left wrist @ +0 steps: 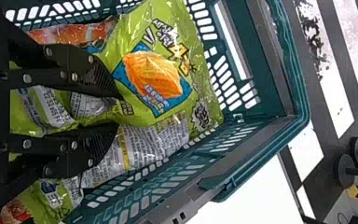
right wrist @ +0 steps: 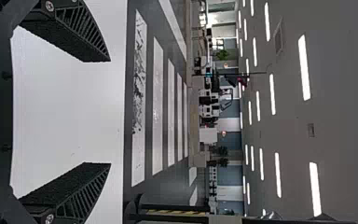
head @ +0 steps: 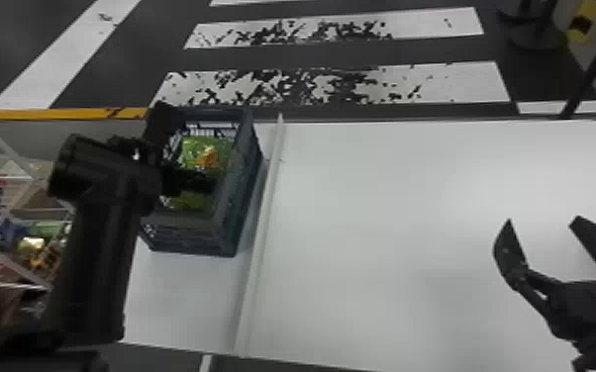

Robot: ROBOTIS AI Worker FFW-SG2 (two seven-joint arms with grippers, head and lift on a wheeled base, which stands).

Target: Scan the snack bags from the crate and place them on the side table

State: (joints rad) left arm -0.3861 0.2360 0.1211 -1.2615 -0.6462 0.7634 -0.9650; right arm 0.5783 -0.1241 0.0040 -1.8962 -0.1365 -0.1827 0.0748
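My left gripper (head: 203,182) is inside the dark crate (head: 242,198), over green snack bags (head: 193,148). In the left wrist view, the left gripper (left wrist: 120,111) stands partly open, its fingertips close above the bags with a narrow gap between them. Right beside those tips lies a green snack bag (left wrist: 196,65) with an orange picture, and a silver-backed bag (left wrist: 154,142) rests along the slatted crate wall (left wrist: 261,135). Above the white table's right part, my right gripper (head: 542,225) is open and holds nothing; the right wrist view shows this gripper (right wrist: 109,112) with its fingers wide apart.
The crate stands at the left of the white table (head: 386,222), beside a raised strip (head: 262,212). A wire rack (head: 10,198) with packages is at the far left. Striped floor lies beyond, with post bases (head: 534,34) at the back right.
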